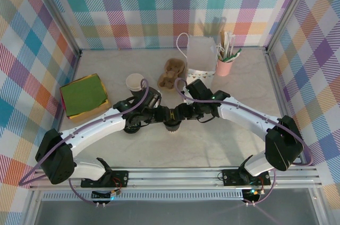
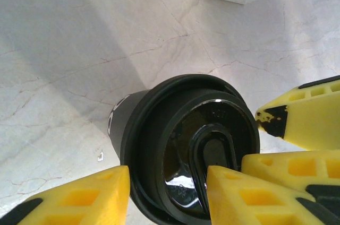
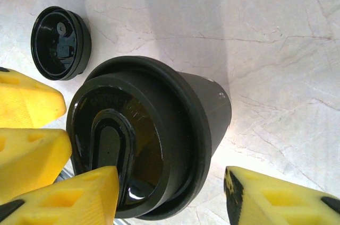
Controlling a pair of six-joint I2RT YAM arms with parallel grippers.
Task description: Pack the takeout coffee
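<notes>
Napkin stack point(image 1: 82, 96), green uppermost, far left; lidless cup point(image 1: 135, 82) to its right; left gripper point(image 2: 167, 182), jaws partly apart at the lid, hold cannot be told; takeout coffee point(image 2: 186, 145), mid-table point(image 1: 212, 145) between both grippers; right gripper point(image 3: 171, 172), jaws parted astride it; white paper bag point(image 1: 204, 58) behind.

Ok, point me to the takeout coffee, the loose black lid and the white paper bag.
takeout coffee point(image 3: 159, 129): right wrist view, top of its lid.
loose black lid point(image 3: 59, 43): right wrist view, its hollow inside.
white paper bag point(image 1: 203, 55): top external view, its side wall.
</notes>
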